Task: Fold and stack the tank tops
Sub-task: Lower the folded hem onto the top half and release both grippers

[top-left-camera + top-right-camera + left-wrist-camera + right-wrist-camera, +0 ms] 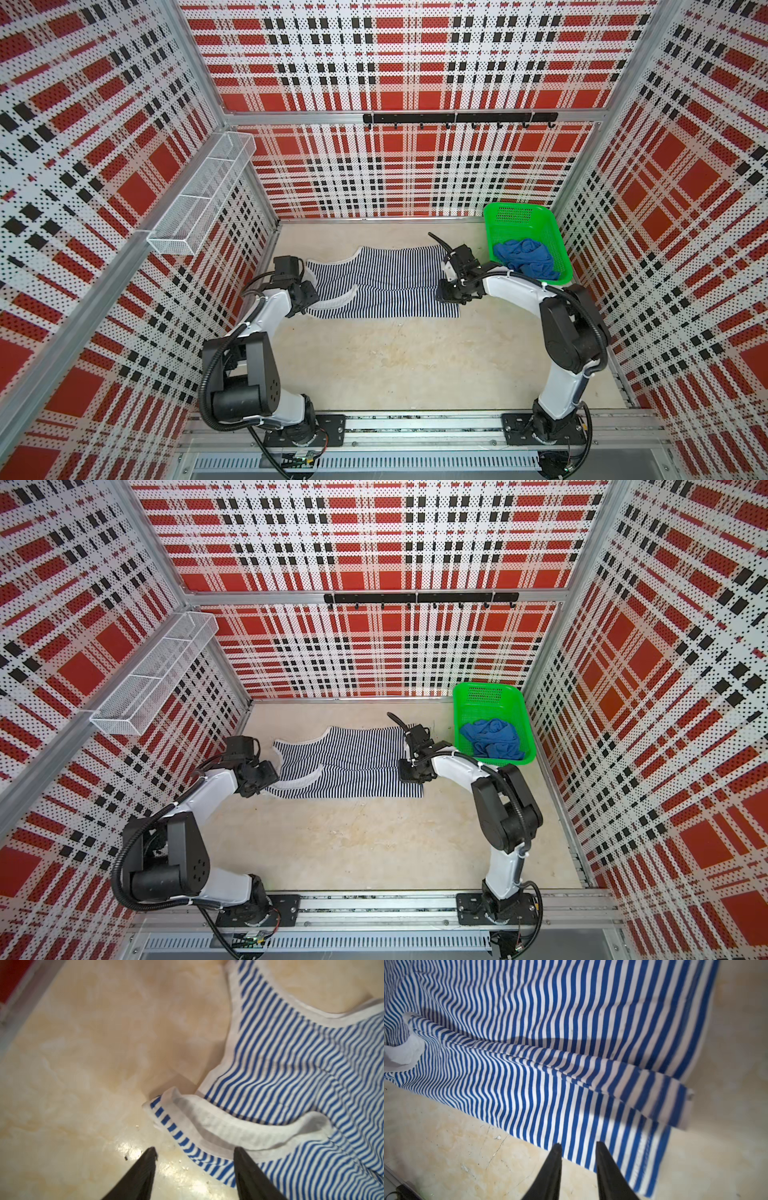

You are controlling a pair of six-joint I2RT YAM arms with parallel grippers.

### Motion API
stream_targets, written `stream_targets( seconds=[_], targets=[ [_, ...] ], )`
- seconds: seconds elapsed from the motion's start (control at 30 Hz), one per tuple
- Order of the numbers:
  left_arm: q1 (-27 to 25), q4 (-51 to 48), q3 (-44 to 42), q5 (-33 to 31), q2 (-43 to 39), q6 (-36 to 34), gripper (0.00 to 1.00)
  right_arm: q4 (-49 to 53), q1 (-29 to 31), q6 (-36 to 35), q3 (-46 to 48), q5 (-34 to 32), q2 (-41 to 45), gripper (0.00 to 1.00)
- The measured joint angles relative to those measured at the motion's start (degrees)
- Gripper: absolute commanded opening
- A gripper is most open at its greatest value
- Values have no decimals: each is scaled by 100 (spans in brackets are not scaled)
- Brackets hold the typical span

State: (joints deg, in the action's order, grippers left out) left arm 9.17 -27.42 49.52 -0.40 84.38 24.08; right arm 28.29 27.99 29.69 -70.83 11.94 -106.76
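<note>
**Inspector:** Location of the striped top (386, 282)?

**Assessor:** Flat on the table (395, 365), beside the basket (517, 214), on the basket's left-arm side. Both top views confirm this

**Inspector:** Long axis and heading?

**Assessor:** The long axis runs straight away from the basket, across the table. The hem end points at the basket and lies near its end closest to the arm bases. The straps and white-trimmed neckline point away from the basket. The stripes cross the short way. The long side level with that same basket end is folded over onto the body. The fold's free edge runs along the long axis, roughly mid-width

**Inspector:** Blue top (528, 257)?

**Assessor:** Crumpled inside the basket, heaped toward the end closest to the arm bases. No axis or heading can be read from it

**Inspector:** Right gripper (579, 1145)?

**Assessor:** Over the hem corner of the striped top, just beside the basket. The jaws stand a narrow gap apart, with nothing between them. Cloth and table show through the gap in the wrist view

**Inspector:** Left gripper (195, 1150)?

**Assessor:** At the strap end, well apart from the basket. The jaws are spread wide above the folded-over strap and its white trim, pinching nothing
</note>
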Motion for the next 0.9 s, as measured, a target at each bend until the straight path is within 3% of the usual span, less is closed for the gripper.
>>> stream_targets(
  seconds=[0.37, 0.57, 0.73, 0.9],
  targets=[
    [647, 2094, -1368, 662, 48, 925, 62, -785, -160, 463, 238, -354, -358, 26],
    [966, 2083, -1668, 579, -551, 1032, 64, -852, -273, 446, 254, -385, -308, 31],
    [654, 1362, -911, -9, -1298, 883, 67, -450, -334, 323, 129, -573, 90, 31],
    [-212, 1080, 210, -719, -1405, 693, 66, -374, -396, 136, -184, -804, 330, 27]
  ],
)
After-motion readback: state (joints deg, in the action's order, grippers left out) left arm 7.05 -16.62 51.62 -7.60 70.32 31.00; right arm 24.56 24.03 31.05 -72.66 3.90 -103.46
